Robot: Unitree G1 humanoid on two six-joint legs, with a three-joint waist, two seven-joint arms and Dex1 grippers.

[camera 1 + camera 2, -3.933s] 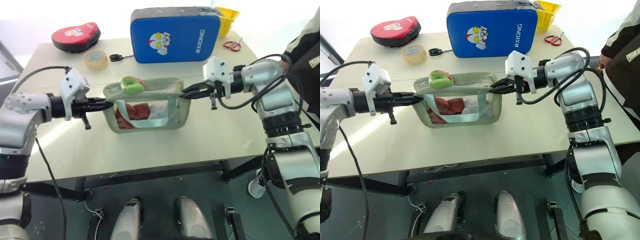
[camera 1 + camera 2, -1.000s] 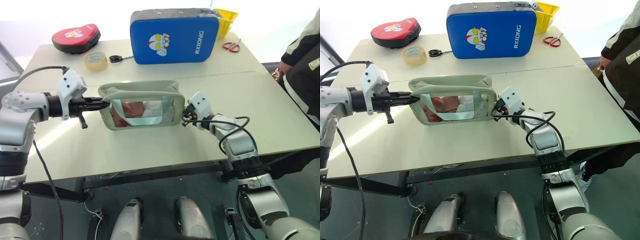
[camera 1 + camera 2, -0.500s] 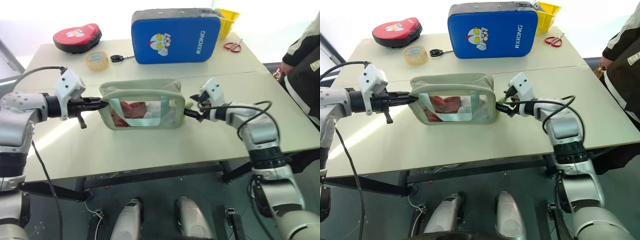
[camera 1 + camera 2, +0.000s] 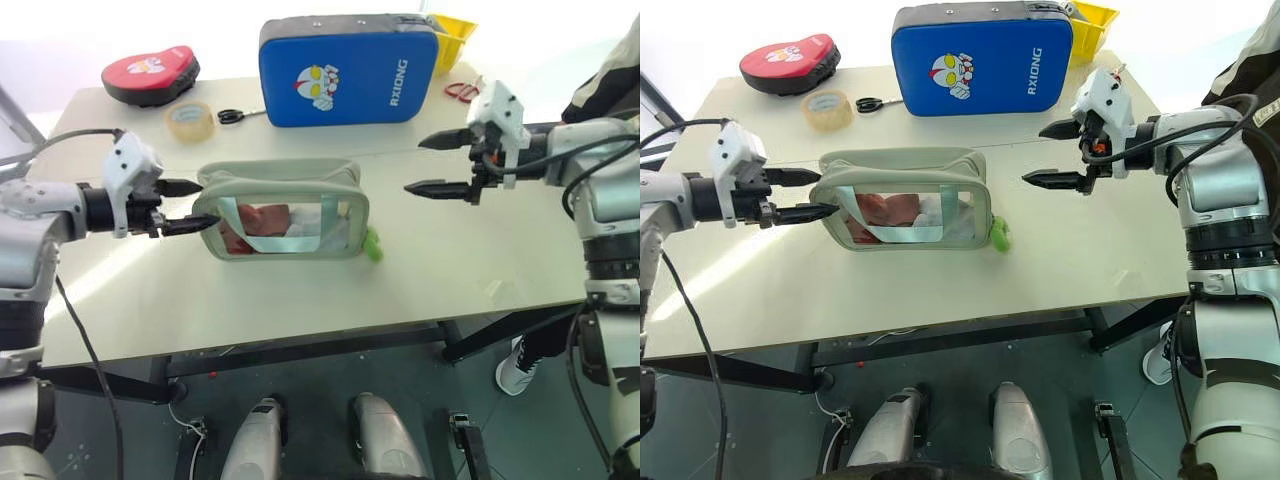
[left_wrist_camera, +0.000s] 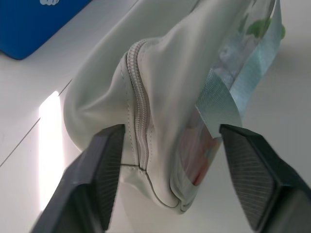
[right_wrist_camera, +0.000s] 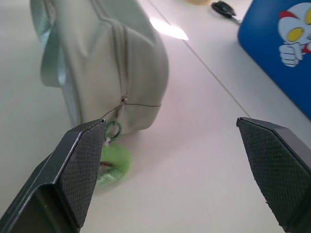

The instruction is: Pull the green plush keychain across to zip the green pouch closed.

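Observation:
The green pouch point(image 4: 285, 210) stands on the table point(image 4: 450, 260), its top zipper run closed to the right end. The green plush keychain point(image 4: 373, 243) lies on the table against the pouch's right end, hanging from the zipper pull by a small ring point(image 6: 112, 130). My left gripper point(image 4: 195, 207) is open, its two fingers straddling the pouch's left end point(image 5: 165, 97) without pinching it. My right gripper point(image 4: 415, 165) is open and empty, raised above the table to the right of the pouch and apart from the keychain point(image 6: 112, 165).
A big blue pad point(image 4: 350, 68) stands at the back, with a red pad point(image 4: 150, 72), a tape roll point(image 4: 191, 120) and black scissors point(image 4: 235, 115) to its left. Red scissors point(image 4: 462, 92) and a yellow container point(image 4: 455, 30) lie back right. A person point(image 4: 610, 70) stands at the right edge.
My right gripper opened, let go of the keychain and rose up and to the right. My left gripper opened off the pouch's left end. The keychain now lies on the table.

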